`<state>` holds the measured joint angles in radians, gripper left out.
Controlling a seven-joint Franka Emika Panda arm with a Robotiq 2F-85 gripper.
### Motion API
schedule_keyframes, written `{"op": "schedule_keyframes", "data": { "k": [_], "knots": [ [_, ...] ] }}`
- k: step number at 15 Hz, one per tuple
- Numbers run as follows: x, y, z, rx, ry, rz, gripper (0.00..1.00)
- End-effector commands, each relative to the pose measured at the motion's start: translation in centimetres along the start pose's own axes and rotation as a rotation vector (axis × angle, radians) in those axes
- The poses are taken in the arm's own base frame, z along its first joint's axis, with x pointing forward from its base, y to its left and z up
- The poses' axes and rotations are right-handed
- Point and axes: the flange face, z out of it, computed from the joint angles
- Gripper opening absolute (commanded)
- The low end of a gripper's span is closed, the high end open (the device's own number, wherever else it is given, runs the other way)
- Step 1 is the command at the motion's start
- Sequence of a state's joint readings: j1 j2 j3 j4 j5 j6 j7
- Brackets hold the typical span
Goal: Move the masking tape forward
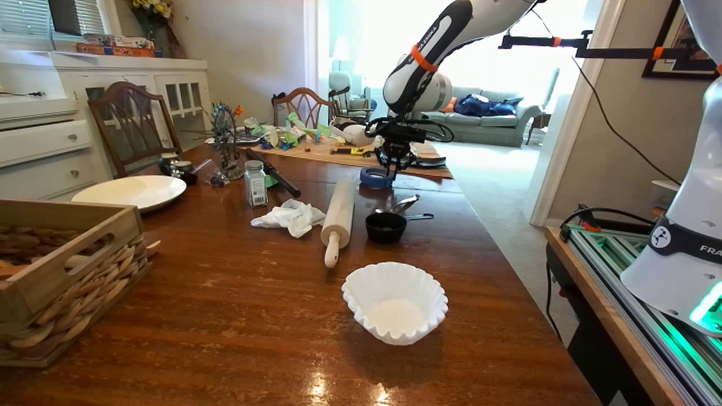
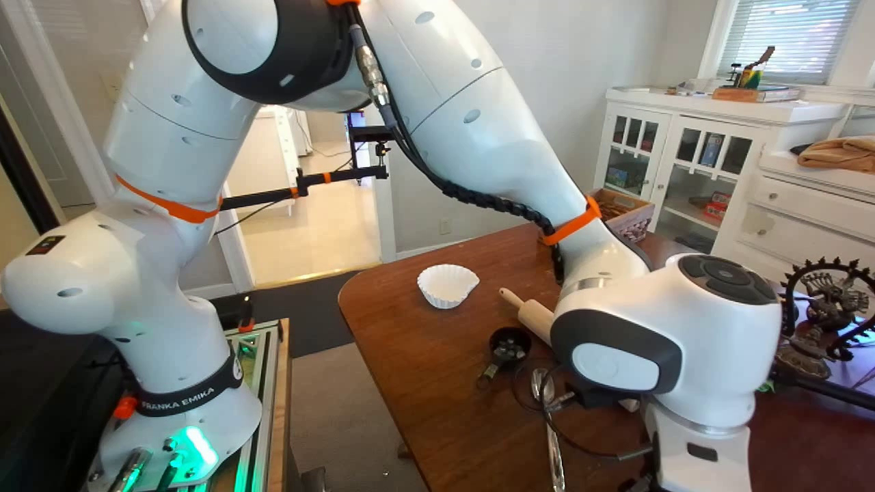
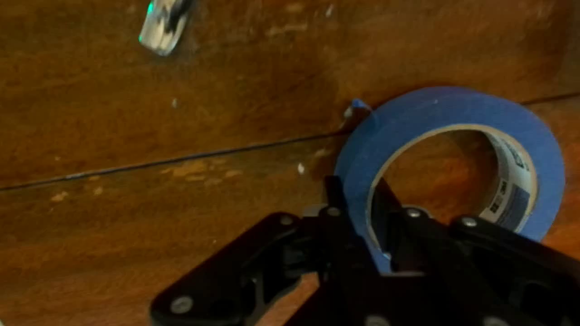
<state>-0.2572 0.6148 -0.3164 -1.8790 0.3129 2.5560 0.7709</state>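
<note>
Gripping a roll of tape [image 1: 375,181]: the hand [image 3: 358,183] clamped on its wall.
In an exterior view, the roll sits level, near the rolling pin's [image 1: 340,214] far end. In the wrist view, one finger [image 3: 387,215] stands inside the roll, one outside: a sound hold; tape probably light, firm. Hole upward; no long axis.

I have a glossy brown wooden table [image 1: 225,332] before me, scuffed pale in spots. The blue masking tape [image 3: 444,106] sits across its dark seam [image 3: 253,147]. Between the tape and the small black cup [image 1: 386,228] I see a shiny metal utensil [image 2: 554,451]; the rolling pin [image 1: 339,211] lies near the cup. A crumpled white wad [image 1: 293,216], glass jar [image 1: 256,189], white plate [image 1: 135,189], basket [image 1: 90,296] and white fluted bowl [image 1: 395,282] rest here too.
</note>
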Motion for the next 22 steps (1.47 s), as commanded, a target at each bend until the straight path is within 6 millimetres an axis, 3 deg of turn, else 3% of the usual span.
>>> {"op": "schedule_keyframes", "data": {
  "k": [1,5,14,18,22],
  "knots": [
    [5.2,0.4,-0.9,-0.07,0.015,0.077,0.05],
    [7.2,-1.7,-2.7,-0.074,-0.029,0.088,0.05],
    [5.8,-12.2,-8.8,0.047,-0.031,0.026,0.05],
    [5.5,-15.3,-9.7,0.07,-0.028,0.01,0.05],
    [5.0,-17.1,-8.4,0.058,-0.029,-0.018,0.05]
  ]
}}
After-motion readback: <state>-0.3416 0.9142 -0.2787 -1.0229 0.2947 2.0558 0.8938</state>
